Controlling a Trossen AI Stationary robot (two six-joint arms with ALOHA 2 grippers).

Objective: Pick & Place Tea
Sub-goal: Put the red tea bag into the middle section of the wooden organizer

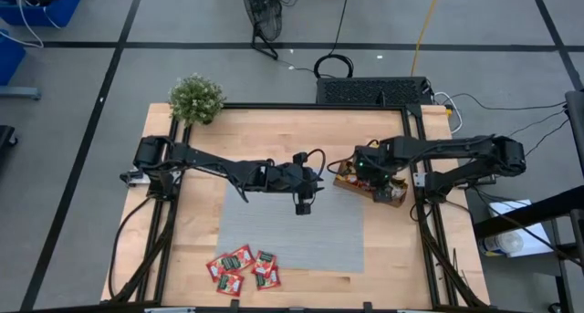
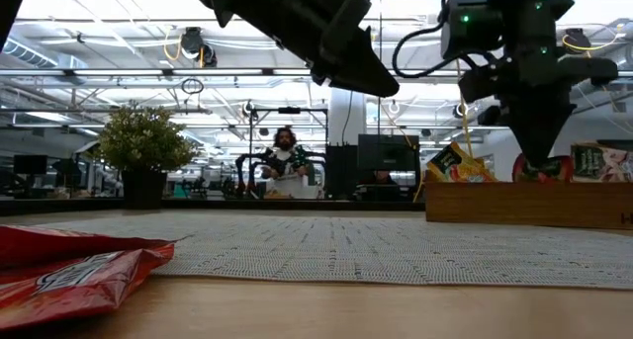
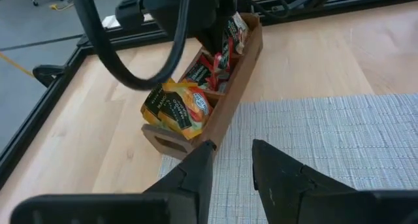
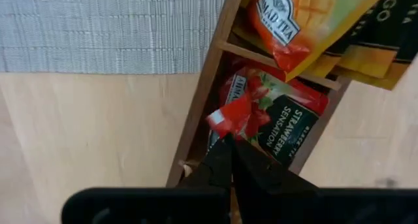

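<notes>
From above, the left gripper [image 1: 304,206] hangs over the upper middle of the grey mat [image 1: 338,240], and the right gripper [image 1: 363,173] sits over the wooden tray [image 1: 394,196] at the mat's 2 o'clock corner. A cluster of red tea sachets [image 1: 243,268] lies at the mat's 7 o'clock corner, partly on the bare tabletop [image 1: 265,130].

The overhead camera cannot resolve the tray's contents; the wrist cameras can. The right wrist view shows the right gripper [image 4: 230,145] closed on the torn red corner of a strawberry tea sachet [image 4: 277,119] standing in a tray compartment, with an orange mango sachet [image 4: 307,18] in the next compartment. The left wrist view shows the left gripper [image 3: 232,155] with its fingers a little apart and nothing between them, above the mat edge near the tray [image 3: 238,67], where yellow-and-dark sachets [image 3: 176,106] fill the near end.

The low view shows the room: a seated person [image 2: 285,161] far behind, and a potted plant [image 2: 143,151] at the tabletop's far edge. There the nearest red sachets [image 2: 69,270] are blurred and cut off at the frame's edge.
</notes>
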